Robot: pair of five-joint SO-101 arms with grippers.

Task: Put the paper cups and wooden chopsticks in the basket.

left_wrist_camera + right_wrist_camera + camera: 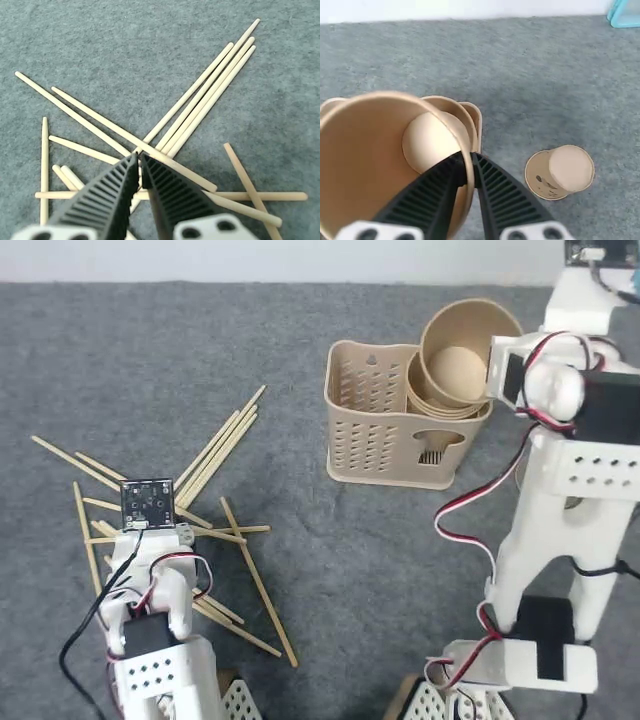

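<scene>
Several wooden chopsticks (215, 455) lie crisscrossed on the grey carpet at the left. My left gripper (139, 159) hangs just above where they cross, with its fingers shut; a sliver of chopstick (190, 105) shows in the narrow gap, and I cannot tell whether it is held. The beige slotted basket (375, 430) stands mid-table with nested paper cups (440, 395) in its right end. My right gripper (467, 162) is shut on the rim of a paper cup (375, 155), tilted above those nested cups. Another paper cup (561, 172) stands upside down on the carpet to the right of the basket.
The basket's left compartment (365, 380) holds nothing. Open carpet (330, 540) lies between the chopstick pile and the basket. A light blue container (625, 12) sits at the far edge by the wall.
</scene>
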